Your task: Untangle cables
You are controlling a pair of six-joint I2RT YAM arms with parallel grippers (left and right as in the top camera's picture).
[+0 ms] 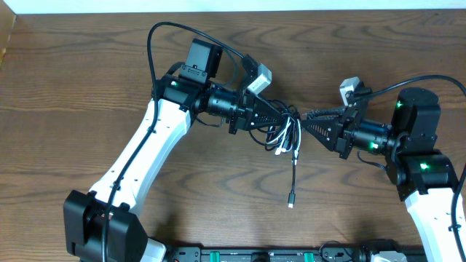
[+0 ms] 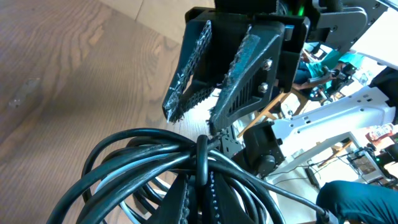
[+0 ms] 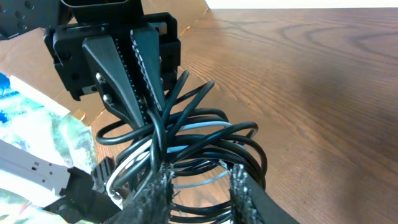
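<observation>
Our left claw (image 2: 199, 186) is clamped tight on the cables (image 1: 287, 135), its two fingers pinched together around a thin black strand. In the overhead view it points toward 3 o'clock, and the bundle sits right at its tip.

Our right claw (image 3: 200, 186) faces it from the 3 o'clock side, pointing toward 9 o'clock, tip near tip. Its fingers stand apart with a clear gap. In its own wrist view, several strands lie just beyond that gap, among them the white cord (image 3: 199, 126). We cannot tell whether the fingers touch them.

From the bundle, the loops fan out toward 6 and 7 o'clock. One black cord (image 1: 294, 171) trails straight toward 6 o'clock and ends in a small plug (image 1: 291, 202) hanging above the wooden table (image 1: 87, 73). The bundle itself hangs clear of the wood.
</observation>
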